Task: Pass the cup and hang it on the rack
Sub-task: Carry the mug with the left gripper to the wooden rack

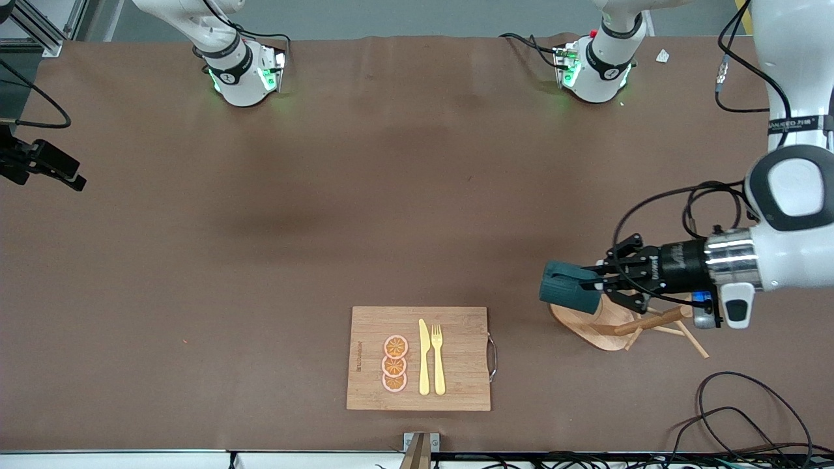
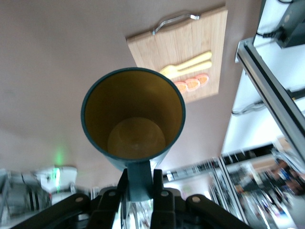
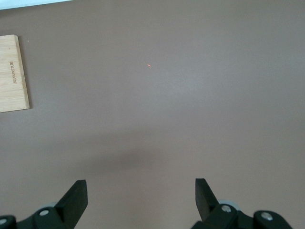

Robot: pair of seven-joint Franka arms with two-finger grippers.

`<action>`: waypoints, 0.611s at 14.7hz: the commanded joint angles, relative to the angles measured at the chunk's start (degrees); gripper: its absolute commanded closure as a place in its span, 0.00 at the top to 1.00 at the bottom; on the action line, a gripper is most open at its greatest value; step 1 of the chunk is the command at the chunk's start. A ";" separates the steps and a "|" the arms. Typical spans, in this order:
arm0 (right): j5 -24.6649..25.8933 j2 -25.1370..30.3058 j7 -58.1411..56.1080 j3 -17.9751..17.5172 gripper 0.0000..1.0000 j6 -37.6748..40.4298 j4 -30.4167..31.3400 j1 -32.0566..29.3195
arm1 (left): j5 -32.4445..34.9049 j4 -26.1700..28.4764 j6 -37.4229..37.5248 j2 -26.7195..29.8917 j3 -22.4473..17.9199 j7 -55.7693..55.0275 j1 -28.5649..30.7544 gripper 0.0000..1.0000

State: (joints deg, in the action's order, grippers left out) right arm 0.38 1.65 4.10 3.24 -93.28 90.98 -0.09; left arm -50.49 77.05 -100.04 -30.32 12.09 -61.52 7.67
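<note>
The dark teal cup [image 1: 570, 293] lies on its side in the air, its mouth toward the left arm's end of the table. My left gripper [image 1: 596, 283] is shut on the cup's small handle [image 2: 139, 183] and holds it over the oval base of the wooden rack [image 1: 589, 326]. The left wrist view looks into the cup's mustard-yellow inside [image 2: 133, 114]. The rack's post and thin pegs [image 1: 658, 322] show under my left wrist. My right gripper [image 3: 140, 191] is open and empty over bare table at the right arm's end, and it waits.
A rectangular wooden cutting board [image 1: 456, 384] with a metal handle lies near the front camera, also seen in the left wrist view [image 2: 190, 38] and the right wrist view [image 3: 12, 71]. It carries a yellow knife [image 1: 424, 358], a fork [image 1: 438, 358] and orange slices [image 1: 395, 365]. Cables [image 1: 749, 410] lie near the rack.
</note>
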 commanded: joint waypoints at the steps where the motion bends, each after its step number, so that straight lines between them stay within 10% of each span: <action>1: 0.24 0.99 0.30 -0.08 1.00 -0.15 0.69 0.09 | -6.89 -0.50 4.05 -3.33 0.57 3.15 3.83 0.00; 9: 0.24 0.99 0.30 -0.08 1.00 -0.23 0.60 0.09 | -7.25 -0.41 6.17 -5.80 0.57 3.69 7.35 0.00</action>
State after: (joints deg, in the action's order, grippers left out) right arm 0.38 1.65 4.10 3.24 -93.34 90.98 -0.09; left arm -56.62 77.11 -95.43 -35.87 12.19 -57.69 13.39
